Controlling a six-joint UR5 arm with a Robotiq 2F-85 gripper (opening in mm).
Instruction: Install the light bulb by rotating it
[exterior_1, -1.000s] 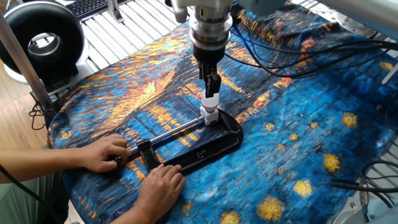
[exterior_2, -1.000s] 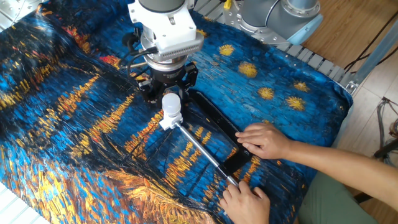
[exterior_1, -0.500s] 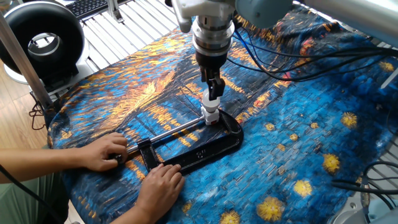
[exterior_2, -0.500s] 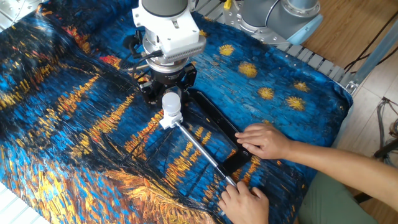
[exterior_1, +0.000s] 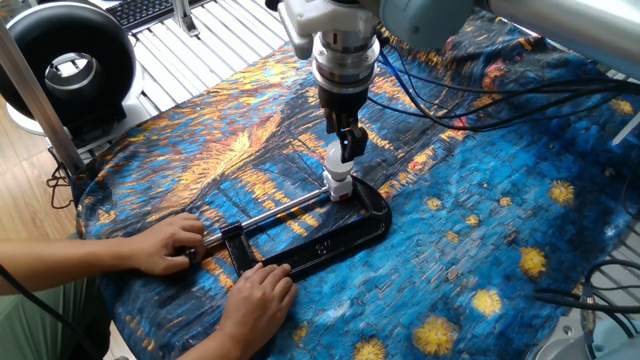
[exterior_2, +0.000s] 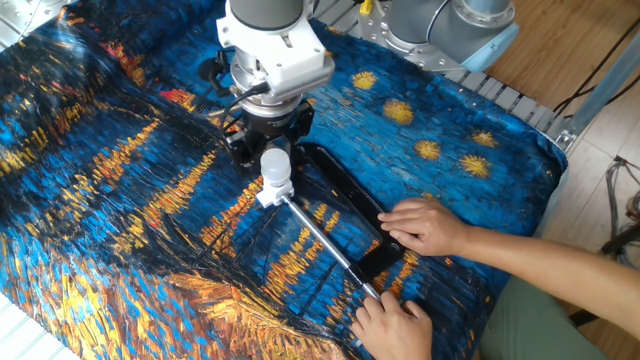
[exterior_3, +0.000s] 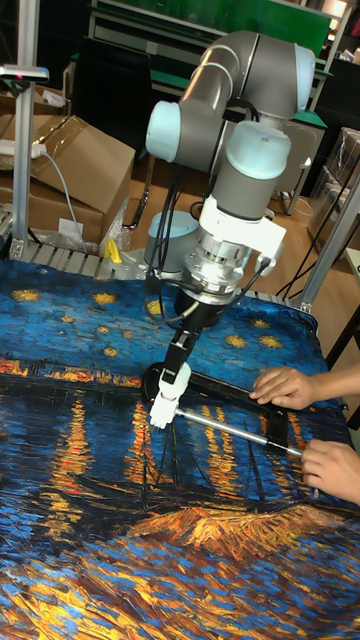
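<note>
The light bulb (exterior_1: 340, 163) is small and white and stands upright in a white socket block (exterior_1: 339, 186) near the middle of the table. In the other fixed view its frosted dome (exterior_2: 275, 166) shows in front of the wrist. My gripper (exterior_1: 343, 150) comes straight down on it, its black fingers closed on the bulb's upper part. The tall fixed view shows the gripper (exterior_3: 181, 362) directly over the bulb (exterior_3: 176, 378), with the socket block (exterior_3: 160, 410) under it.
A black C-clamp (exterior_1: 340, 240) with a long steel screw bar holds the socket block on the blue and orange cloth. A person's two hands (exterior_1: 160, 245) (exterior_1: 255, 300) rest on the clamp's handle end. A black ring-shaped device (exterior_1: 65, 60) stands back left. Cables (exterior_1: 560, 80) trail at the right.
My wrist has turned a little about its vertical axis, with the fingers staying on the bulb. The hands and the clamp have not moved.
</note>
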